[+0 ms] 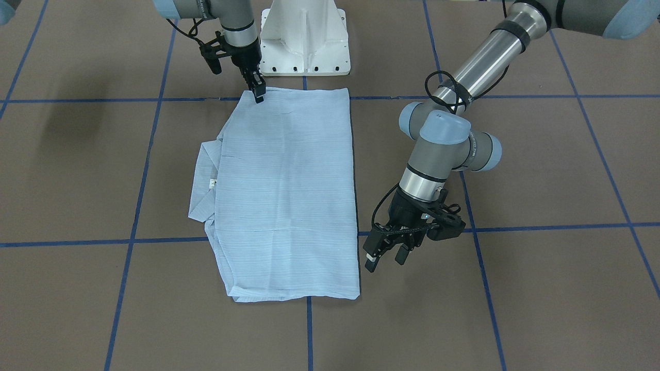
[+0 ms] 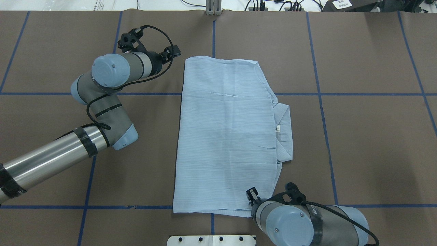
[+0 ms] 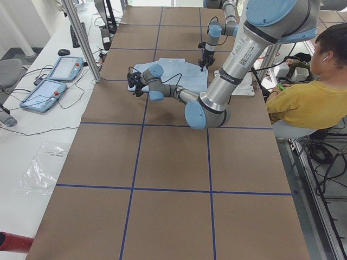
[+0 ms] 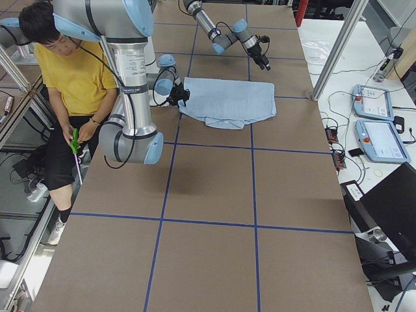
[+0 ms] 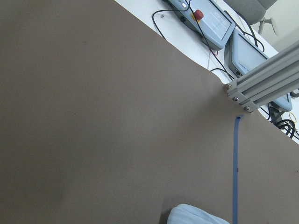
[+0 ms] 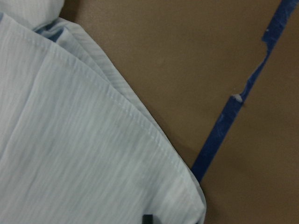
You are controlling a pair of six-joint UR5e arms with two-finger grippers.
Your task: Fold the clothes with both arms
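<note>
The light blue striped shirt [image 1: 289,196] lies folded into a long rectangle on the brown table, also in the overhead view [image 2: 225,136]. Its collar [image 1: 203,180] and neck tag [image 2: 278,128] stick out on the robot's right side. My left gripper [image 1: 385,259] is open and empty just beyond the shirt's far left edge, near its far corner [image 2: 171,51]. My right gripper [image 1: 259,94] is closing on the shirt's near right corner, low at the table [image 2: 252,196]. The right wrist view shows that corner [image 6: 70,154] lying flat.
The white pedestal base [image 1: 304,41] stands just behind the shirt's near edge. Blue tape lines [image 1: 309,330] cross the table. An aluminium post [image 5: 261,86] and teach pendants [image 3: 54,81] stand at the far side. A seated operator in yellow [image 4: 71,71] is by the robot.
</note>
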